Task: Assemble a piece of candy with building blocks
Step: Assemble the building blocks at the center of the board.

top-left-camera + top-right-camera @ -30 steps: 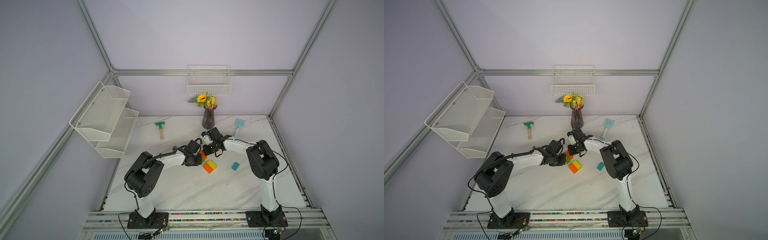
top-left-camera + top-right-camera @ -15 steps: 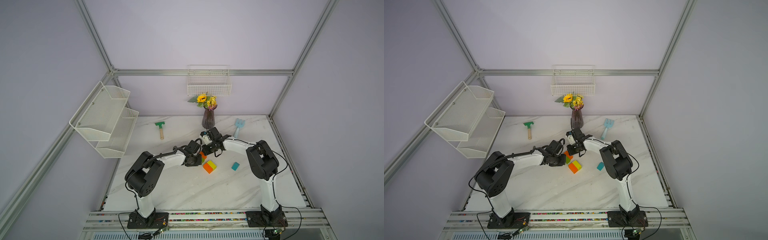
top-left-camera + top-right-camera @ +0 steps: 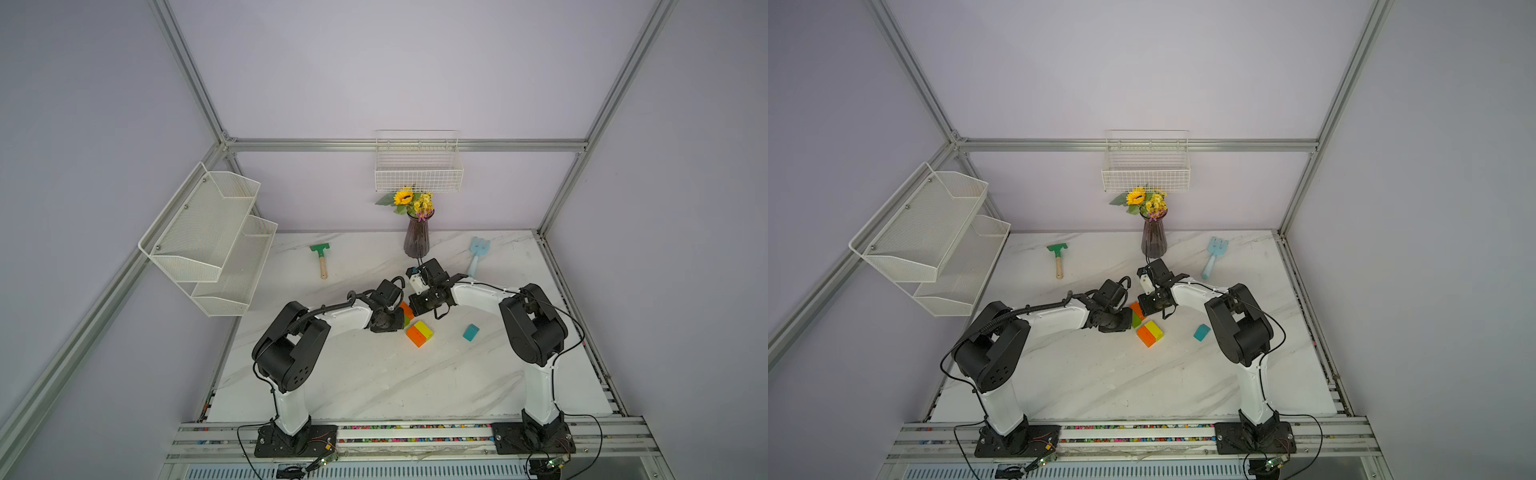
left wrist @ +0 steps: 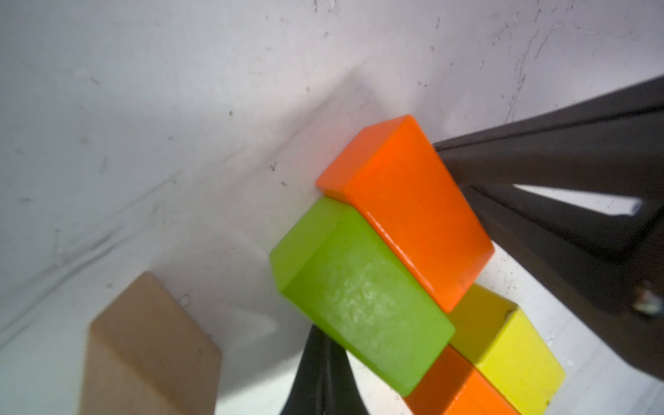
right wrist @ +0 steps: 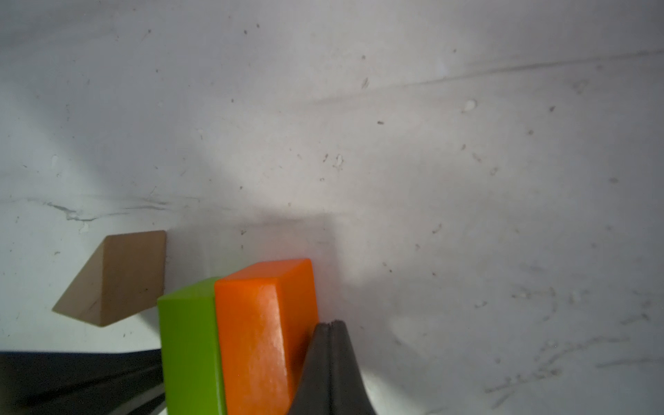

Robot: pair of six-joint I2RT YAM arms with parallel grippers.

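An orange block (image 4: 413, 212) and a green block (image 4: 363, 301) lie side by side mid-table, long faces touching. My left gripper (image 4: 321, 345) is shut and empty, its tip against the green block's outer side. My right gripper (image 5: 330, 325) is shut and empty too, pressed on the orange block (image 5: 266, 330) from the opposite side. One end of this pair is close to a yellow block (image 4: 510, 355) and a second orange block (image 4: 463, 391). A tan triangle (image 5: 118, 276) sits just apart from the green block. The teal block (image 3: 471, 332) lies alone to the right.
A purple vase of flowers (image 3: 417, 239) stands just behind the right gripper. A green-headed rake (image 3: 321, 257) and a light blue fork (image 3: 478, 255) lie near the back. A wire basket (image 3: 417, 174) hangs on the back wall, and a mesh shelf (image 3: 216, 237) on the left.
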